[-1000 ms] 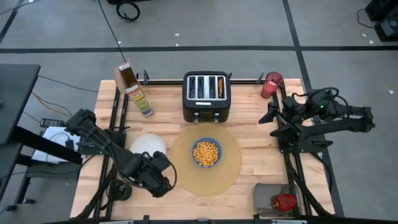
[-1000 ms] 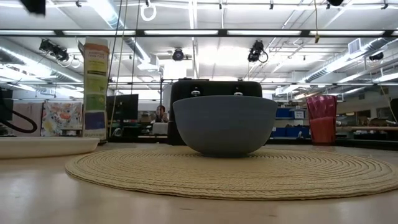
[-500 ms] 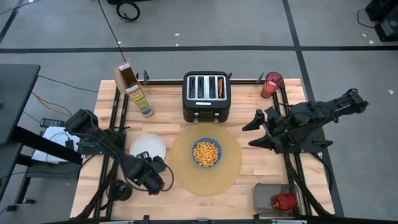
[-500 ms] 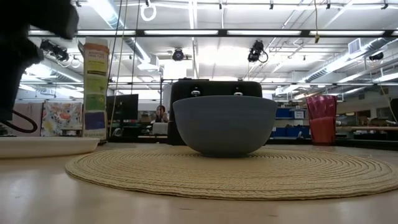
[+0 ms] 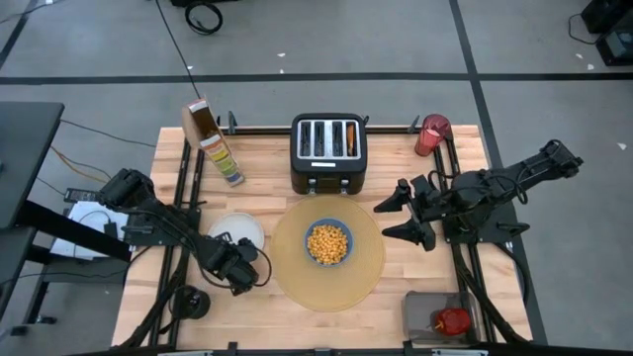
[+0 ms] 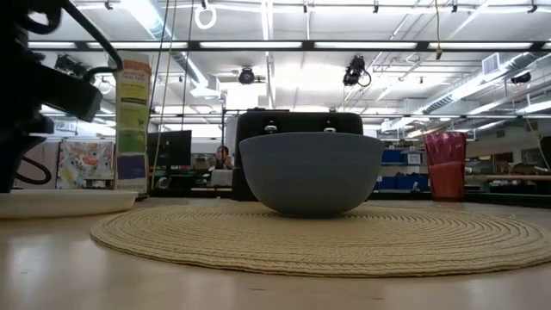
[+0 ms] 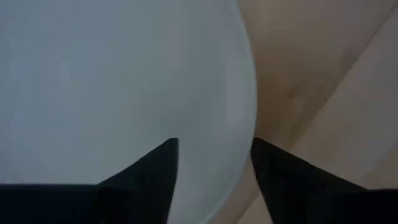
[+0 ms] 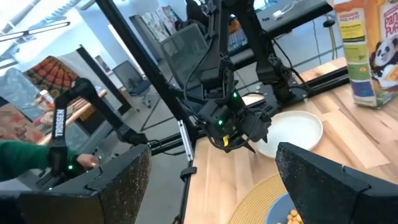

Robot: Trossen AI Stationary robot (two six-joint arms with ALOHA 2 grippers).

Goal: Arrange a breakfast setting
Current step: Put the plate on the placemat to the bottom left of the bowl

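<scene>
Plate [image 5: 235, 230] lies flat, left end effector [image 5: 240, 274] straddling its rim.

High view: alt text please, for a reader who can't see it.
From above, the left tool sits over the edge of the white plate, beside a tan placemat holding a blue bowl of cereal. The right tool, open, hovers by the placemat's right edge.

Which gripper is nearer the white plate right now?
Left. The left gripper is at the white plate's near edge; the right gripper hangs beyond the placemat, far from it.
</scene>
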